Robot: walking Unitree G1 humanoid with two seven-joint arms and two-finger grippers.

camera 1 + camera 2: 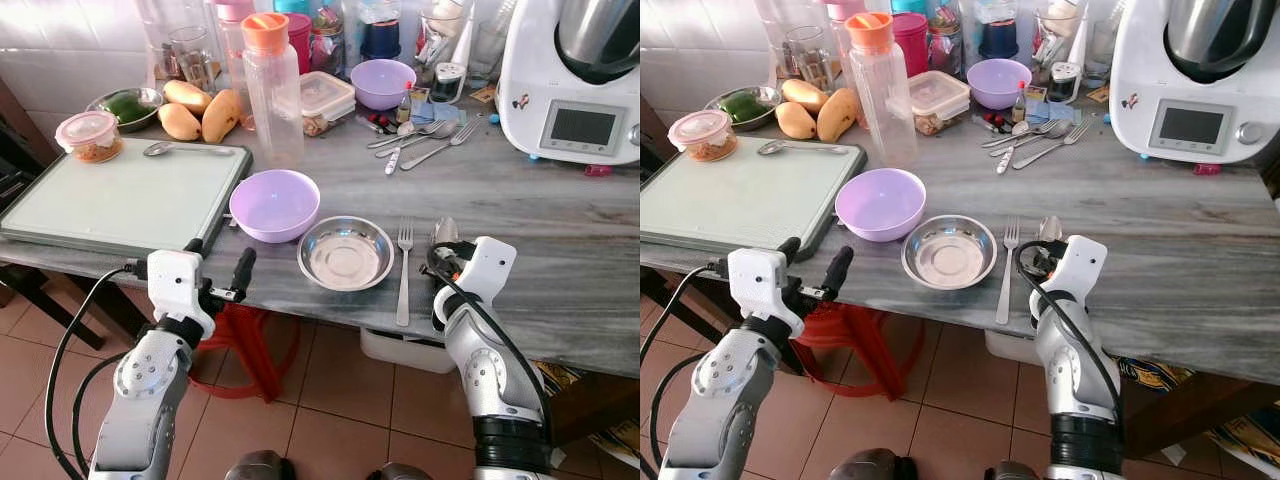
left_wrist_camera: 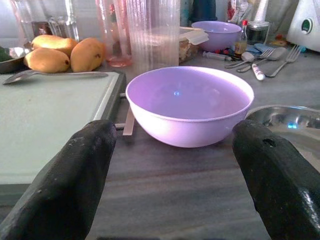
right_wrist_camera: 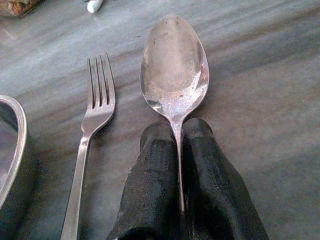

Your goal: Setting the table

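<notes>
A purple bowl (image 1: 274,204) and a steel dish (image 1: 346,253) stand side by side near the front edge of the grey marble table (image 1: 560,250). To the right of the dish lie a fork (image 1: 404,270) and then a spoon (image 1: 444,232). My right gripper (image 3: 178,145) is shut on the spoon's handle; the spoon's bowl (image 3: 174,65) rests on the table beside the fork (image 3: 97,105). My left gripper (image 2: 177,200) is open at the table edge, facing the purple bowl (image 2: 190,102) with nothing between its fingers.
A pale green cutting board (image 1: 120,195) with a spoon on it fills the left. Behind stand a tall orange-capped bottle (image 1: 271,85), mangoes (image 1: 200,110), a second purple bowl (image 1: 383,82), loose cutlery (image 1: 420,140) and a white kitchen machine (image 1: 575,80). A red stool (image 1: 245,340) sits below.
</notes>
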